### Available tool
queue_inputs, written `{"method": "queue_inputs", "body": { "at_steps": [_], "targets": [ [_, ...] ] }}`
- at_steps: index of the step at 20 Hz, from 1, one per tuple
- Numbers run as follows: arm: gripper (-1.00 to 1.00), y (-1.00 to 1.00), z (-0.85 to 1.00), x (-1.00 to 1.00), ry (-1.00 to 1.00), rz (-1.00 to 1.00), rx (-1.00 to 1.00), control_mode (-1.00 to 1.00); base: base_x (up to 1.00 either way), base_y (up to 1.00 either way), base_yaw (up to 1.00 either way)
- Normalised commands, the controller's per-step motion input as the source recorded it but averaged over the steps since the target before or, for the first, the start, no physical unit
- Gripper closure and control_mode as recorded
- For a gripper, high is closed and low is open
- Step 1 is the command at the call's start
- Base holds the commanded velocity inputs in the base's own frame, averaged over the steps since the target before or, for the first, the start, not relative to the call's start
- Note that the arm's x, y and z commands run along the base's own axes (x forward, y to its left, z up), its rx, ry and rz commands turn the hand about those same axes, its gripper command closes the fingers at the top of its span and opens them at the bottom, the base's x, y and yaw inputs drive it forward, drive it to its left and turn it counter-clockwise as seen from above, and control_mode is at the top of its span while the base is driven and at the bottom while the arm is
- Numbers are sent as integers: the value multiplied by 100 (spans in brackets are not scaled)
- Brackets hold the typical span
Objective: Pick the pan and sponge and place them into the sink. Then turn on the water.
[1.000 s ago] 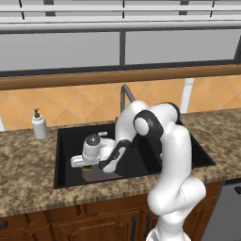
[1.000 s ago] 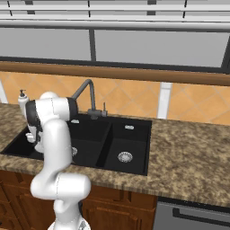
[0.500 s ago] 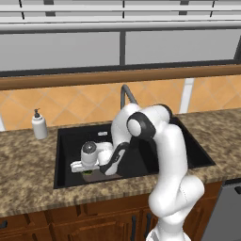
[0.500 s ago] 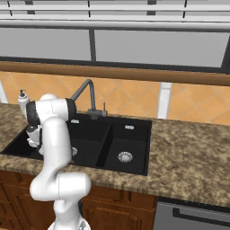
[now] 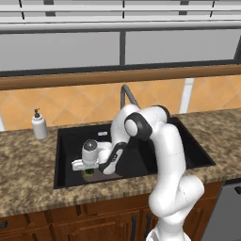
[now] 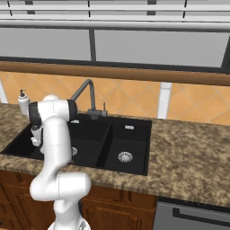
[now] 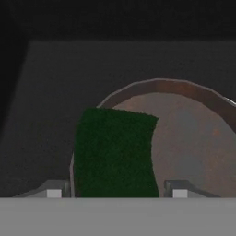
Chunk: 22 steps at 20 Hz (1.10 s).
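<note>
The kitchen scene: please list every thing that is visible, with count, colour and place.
sink: one, black, two basins, set in the counter.
pan: one, brown, in the basin under the tool.
sponge: one, green, between the tool's fingertips, over the pan's edge.
faucet: one, grey, behind the sink; no stream visible.
soap bottle: one, white, on the counter beside the sink.
counter: one, speckled brown.
tool: one, low in the basin.

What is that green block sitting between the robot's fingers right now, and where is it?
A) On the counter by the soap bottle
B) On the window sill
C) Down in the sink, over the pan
C: the hand view shows the sponge over the pan, low in the black sink.
</note>
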Motion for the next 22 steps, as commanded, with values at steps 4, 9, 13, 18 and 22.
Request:
{"method": "queue_inputs", "body": {
  "at_steps": [4,9,13,18,22],
  "targets": [
    [-100,2,9,6,1,0,0,-100,0,0,0],
    [-100,7,44,-1,0,0,-1,-100,0,0,0],
    [-100,19,91,-19,-2,0,-4,-100,0,0,0],
    [-100,15,100,-21,-1,0,-5,-100,0,0,0],
    [-100,10,100,-21,-3,0,-5,-100,0,0,0]
  ]
}}
